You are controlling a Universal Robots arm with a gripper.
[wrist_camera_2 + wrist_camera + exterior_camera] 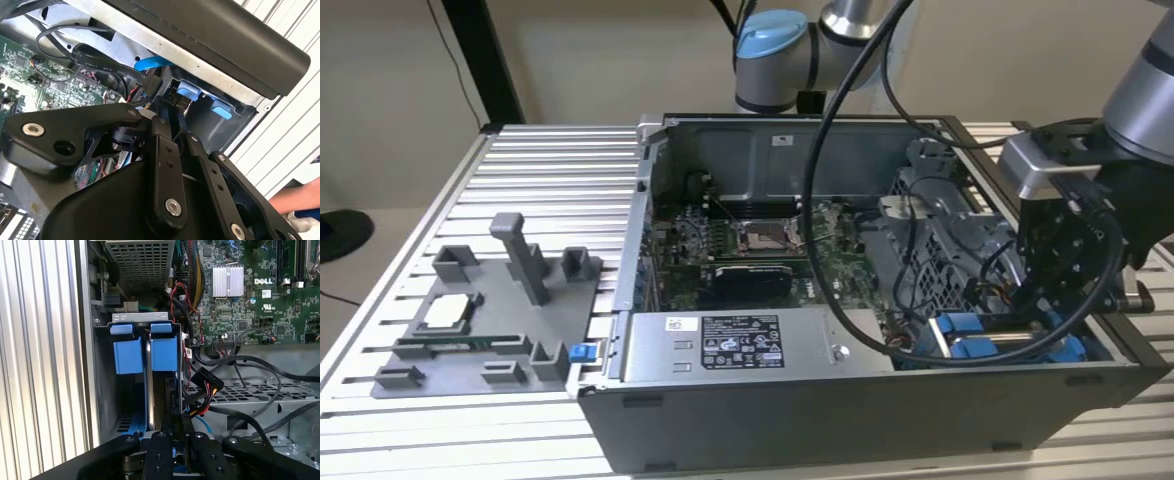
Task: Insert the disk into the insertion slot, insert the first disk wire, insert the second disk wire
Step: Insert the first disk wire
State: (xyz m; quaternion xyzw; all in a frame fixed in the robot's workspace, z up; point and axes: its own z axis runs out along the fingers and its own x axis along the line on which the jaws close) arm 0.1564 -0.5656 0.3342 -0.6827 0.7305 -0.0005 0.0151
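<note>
The disk (150, 385) stands on edge inside the insertion slot (102, 390), and its blue carrier frame (164, 354) shows at the slot's mouth. In the exterior view the blue carrier (961, 335) sits in the front right corner of the open computer case. My gripper (178, 432) hangs over the inner end of the disk, its fingers (161, 131) close together around a dark connector. A bundle of red, yellow and black disk wire (202, 387) runs to that spot. The gripper (1041, 330) reaches down into the case at the exterior view's right.
A grey power supply box (740, 345) lies along the case's front wall. The motherboard (250, 305) and loose black cables (250, 365) lie beside the bay. A blue flat cable (150, 62) passes nearby. A grey fixture (480, 310) stands on the table. A person's hand (300, 200) is beyond the case.
</note>
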